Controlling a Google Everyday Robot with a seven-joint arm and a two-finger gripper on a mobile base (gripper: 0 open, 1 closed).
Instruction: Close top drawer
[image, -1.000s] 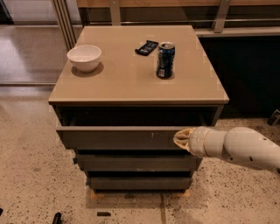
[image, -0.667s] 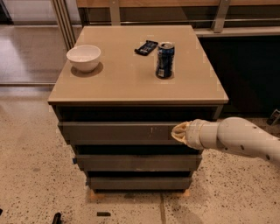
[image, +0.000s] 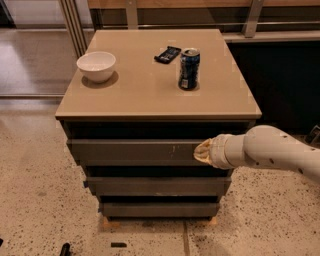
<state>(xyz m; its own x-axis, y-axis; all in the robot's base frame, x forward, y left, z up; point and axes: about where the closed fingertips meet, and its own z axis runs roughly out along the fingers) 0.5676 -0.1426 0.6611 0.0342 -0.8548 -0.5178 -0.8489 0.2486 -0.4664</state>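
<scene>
The top drawer is a wide grey-brown flat front just under the tabletop, with small pale scratch marks right of centre. It sits nearly flush with the cabinet, a dark gap above it. My gripper comes in from the right on a white arm and presses against the drawer front at its right part, beside the scratch marks.
The cabinet top carries a white bowl, a blue can and a dark flat object. Two more grey drawer fronts lie below. A dark wall panel stands to the right. Speckled floor surrounds the cabinet.
The gripper has moved in toward the cabinet and the top drawer has slid inward with it, from sticking out to nearly flush.
</scene>
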